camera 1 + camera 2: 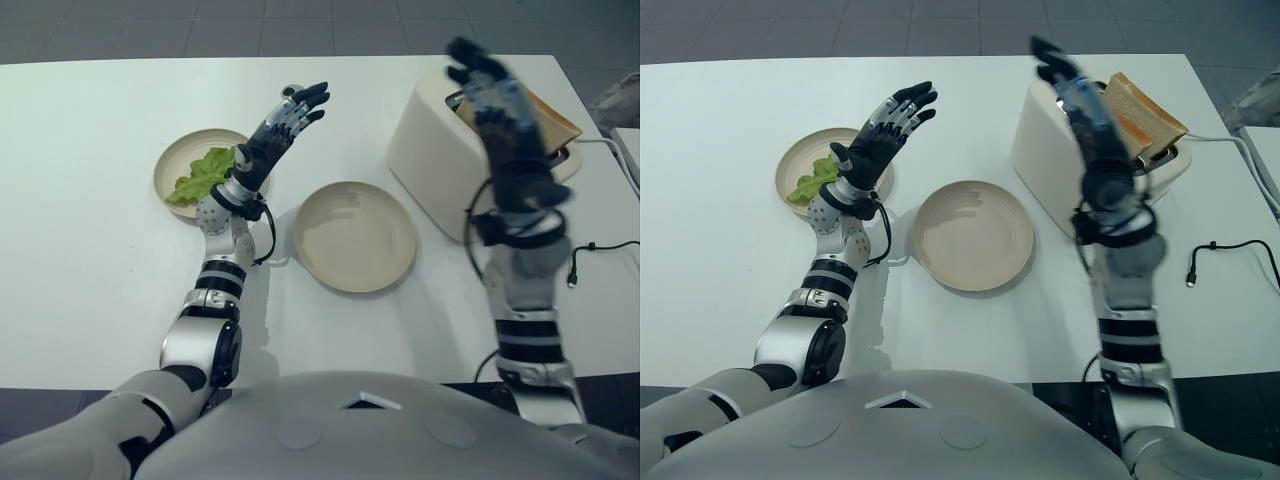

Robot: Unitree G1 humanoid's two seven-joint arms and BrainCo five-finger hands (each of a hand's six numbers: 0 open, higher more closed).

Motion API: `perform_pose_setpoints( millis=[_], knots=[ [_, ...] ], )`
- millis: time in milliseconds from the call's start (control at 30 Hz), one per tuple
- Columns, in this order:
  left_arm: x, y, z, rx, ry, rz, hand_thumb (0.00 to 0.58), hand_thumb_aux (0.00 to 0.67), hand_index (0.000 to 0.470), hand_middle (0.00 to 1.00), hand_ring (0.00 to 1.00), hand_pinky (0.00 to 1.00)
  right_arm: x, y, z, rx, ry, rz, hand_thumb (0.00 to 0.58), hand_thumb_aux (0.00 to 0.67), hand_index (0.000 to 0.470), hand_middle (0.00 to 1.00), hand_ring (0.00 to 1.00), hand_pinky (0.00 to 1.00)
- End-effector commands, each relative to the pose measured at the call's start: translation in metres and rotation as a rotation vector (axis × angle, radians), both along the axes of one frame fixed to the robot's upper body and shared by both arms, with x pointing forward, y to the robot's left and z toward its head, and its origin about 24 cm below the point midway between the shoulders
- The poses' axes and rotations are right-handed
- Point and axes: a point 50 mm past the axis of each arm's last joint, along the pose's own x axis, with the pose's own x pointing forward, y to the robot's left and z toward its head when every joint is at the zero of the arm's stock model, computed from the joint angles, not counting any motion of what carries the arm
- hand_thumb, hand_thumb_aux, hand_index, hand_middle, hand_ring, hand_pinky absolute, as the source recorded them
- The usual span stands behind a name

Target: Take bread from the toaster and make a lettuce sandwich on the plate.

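Note:
A cream toaster stands at the back right of the table with bread slices sticking up from its slots. My right hand is raised open just left of the bread, above the toaster, holding nothing. An empty beige plate lies in the middle. A smaller beige plate at the left holds a lettuce leaf. My left hand hovers open with fingers spread, just right of the lettuce plate.
A white table carries everything. The toaster's white cable runs off to the right, and a black cable with a plug lies near the right edge.

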Motion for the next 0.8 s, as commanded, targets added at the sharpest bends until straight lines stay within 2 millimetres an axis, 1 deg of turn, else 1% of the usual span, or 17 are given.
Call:
perform_pose_setpoints(
  millis=[33, 133, 233, 333, 400, 500, 533, 600, 633, 667, 700, 733, 800],
  knots=[
    [-0.002, -0.002, 0.001, 0.001, -0.008, -0.025, 0.0, 0.0, 0.0, 0.0, 0.0, 0.0, -0.007, -0.03, 0.013, -0.122, -0.031, -0.204, 0.0, 0.0, 0.0, 0.0, 0.0, 0.0],
    [-0.003, -0.003, 0.001, 0.006, -0.012, -0.036, 0.0, 0.0, 0.0, 0.0, 0.0, 0.0, 0.004, -0.06, 0.01, -0.242, 0.018, -0.453, 0.0, 0.0, 0.0, 0.0, 0.0, 0.0],
    [-0.004, -0.004, -0.001, 0.01, -0.007, -0.042, 0.0, 0.0, 0.0, 0.0, 0.0, 0.0, 0.025, -0.096, -0.006, -0.323, 0.186, -0.69, 0.0, 0.0, 0.0, 0.0, 0.0, 0.0],
    [-0.005, -0.005, -0.003, 0.013, -0.003, -0.046, 0.0, 0.0, 0.0, 0.0, 0.0, 0.0, 0.04, -0.123, -0.03, -0.389, 0.353, -0.838, 0.0, 0.0, 0.0, 0.0, 0.0, 0.0],
    [-0.006, -0.005, -0.004, 0.015, -0.002, -0.047, 0.0, 0.0, 0.0, 0.0, 0.0, 0.0, 0.043, -0.128, -0.039, -0.397, 0.401, -0.861, 0.0, 0.0, 0.0, 0.0, 0.0, 0.0],
    [-0.007, -0.003, -0.004, 0.019, -0.002, -0.043, 0.0, 0.0, 0.0, 0.0, 0.0, 0.0, 0.048, -0.124, -0.048, -0.439, 0.426, -0.845, 0.0, 0.0, 0.0, 0.0, 0.0, 0.0],
    [-0.007, -0.003, -0.004, 0.02, -0.003, -0.042, 0.0, 0.0, 0.0, 0.0, 0.0, 0.0, 0.049, -0.124, -0.051, -0.454, 0.436, -0.841, 0.018, 0.011, 0.007, 0.0, 0.0, 0.0],
    [-0.008, -0.003, -0.006, 0.024, 0.0, -0.041, 0.0, 0.0, 0.0, 0.0, 0.0, 0.0, 0.048, -0.124, -0.056, -0.482, 0.459, -0.828, 0.168, 0.105, 0.074, 0.0, 0.0, 0.0],
    [-0.009, -0.003, -0.006, 0.025, 0.001, -0.042, 0.0, 0.0, 0.0, 0.0, 0.0, 0.0, 0.048, -0.125, -0.059, -0.494, 0.469, -0.823, 0.34, 0.239, 0.168, 0.0, 0.0, 0.0],
    [-0.009, -0.003, -0.006, 0.027, 0.001, -0.042, 0.0, 0.0, 0.0, 0.0, 0.0, 0.0, 0.047, -0.125, -0.06, -0.504, 0.474, -0.818, 0.489, 0.405, 0.284, 0.0, 0.0, 0.0],
    [-0.009, -0.004, -0.006, 0.028, 0.001, -0.042, 0.0, 0.0, 0.0, 0.0, 0.0, 0.0, 0.047, -0.124, -0.06, -0.51, 0.472, -0.811, 0.553, 0.525, 0.369, 0.0, 0.0, 0.0],
    [-0.009, -0.003, -0.006, 0.028, 0.0, -0.041, 0.0, 0.0, 0.0, 0.0, 0.0, 0.0, 0.046, -0.122, -0.059, -0.512, 0.465, -0.797, 0.58, 0.67, 0.47, 0.0, 0.0, 0.0],
    [-0.009, -0.003, -0.006, 0.029, -0.001, -0.04, 0.0, 0.0, 0.0, 0.0, 0.0, 0.0, 0.045, -0.116, -0.052, -0.476, 0.428, -0.757, 0.58, 0.67, 0.47, 0.0, 0.0, 0.0]
  ],
)
